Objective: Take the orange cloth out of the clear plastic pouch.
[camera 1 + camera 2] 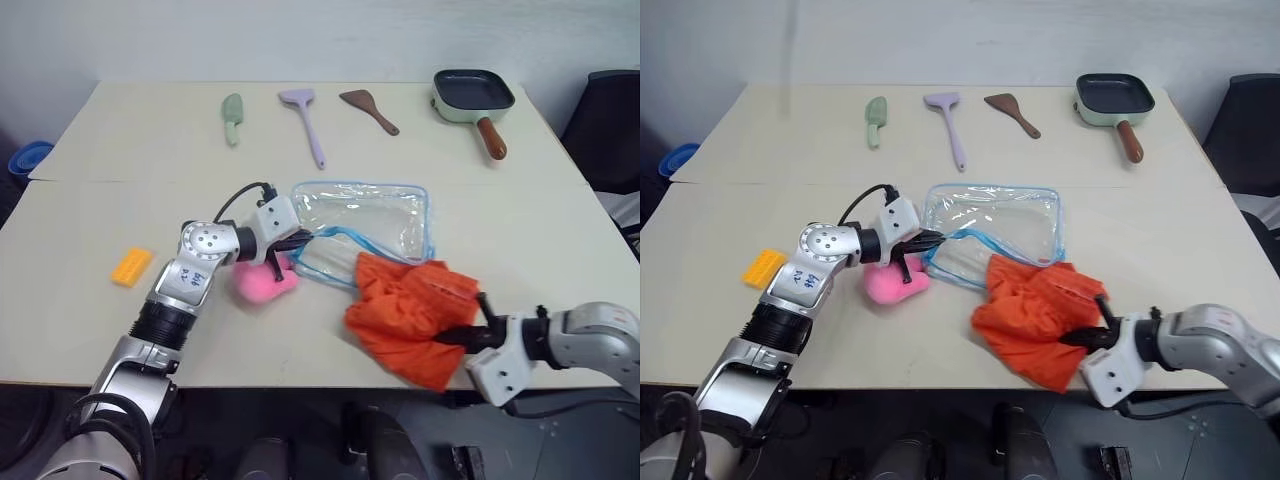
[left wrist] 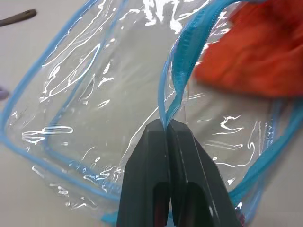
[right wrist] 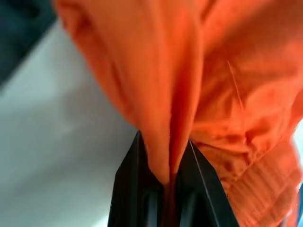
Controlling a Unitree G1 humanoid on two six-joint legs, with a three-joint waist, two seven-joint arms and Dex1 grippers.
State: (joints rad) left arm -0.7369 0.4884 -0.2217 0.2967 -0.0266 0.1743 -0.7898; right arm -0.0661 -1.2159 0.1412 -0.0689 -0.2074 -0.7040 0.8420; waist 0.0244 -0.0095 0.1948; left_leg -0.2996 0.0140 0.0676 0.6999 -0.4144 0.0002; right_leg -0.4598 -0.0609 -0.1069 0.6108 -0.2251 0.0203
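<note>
Left fingers [image 2: 166, 125] clamp clear plastic pouch [image 1: 365, 215] by its blue zipper trim. Right fingers [image 3: 165, 182] pinch orange cloth [image 1: 410, 315], bunched just outside the pouch mouth.

I see the cloth [image 1: 410, 315] lying outside the pouch [image 1: 365, 225], at its near right corner, on the worktop [image 1: 560, 215].

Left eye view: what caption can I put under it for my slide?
Left tool pinches the pouch rim while right tool pulls the cloth out.

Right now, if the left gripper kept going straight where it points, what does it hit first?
The left gripper is shut on the clear pouch edge, so it would push into the pouch, then probably the orange cloth; depth is unclear.
</note>
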